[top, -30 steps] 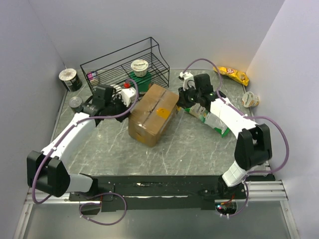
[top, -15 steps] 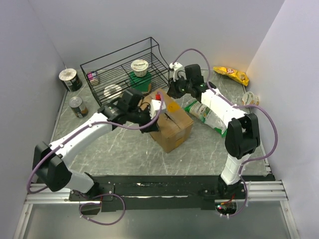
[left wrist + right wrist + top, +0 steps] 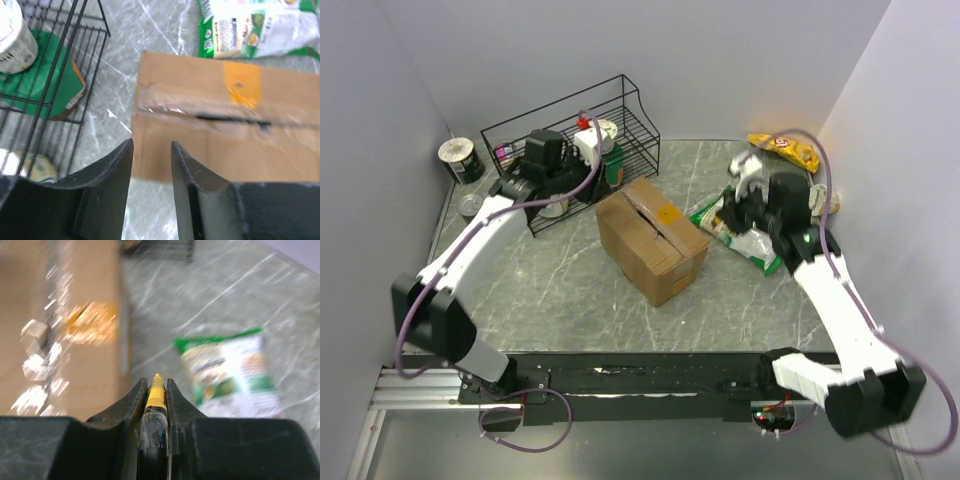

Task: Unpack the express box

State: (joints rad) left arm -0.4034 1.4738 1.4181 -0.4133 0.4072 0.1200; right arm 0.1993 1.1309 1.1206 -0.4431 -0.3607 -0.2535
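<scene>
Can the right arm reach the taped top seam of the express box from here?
Probably yes. The express box top lies bare, the left gripper is off by the wire rack, and only a flat green snack bag lies between the box and the right gripper.

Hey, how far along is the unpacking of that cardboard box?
Done: the express box's taped top seam shows a dark slit, so it looks cut. In hand: the right gripper is shut on a yellow-tipped tool, likely the cutter, off to the side of the box; the left gripper is open and empty by the wire rack. Left: the flaps lie closed and nothing is out.
</scene>
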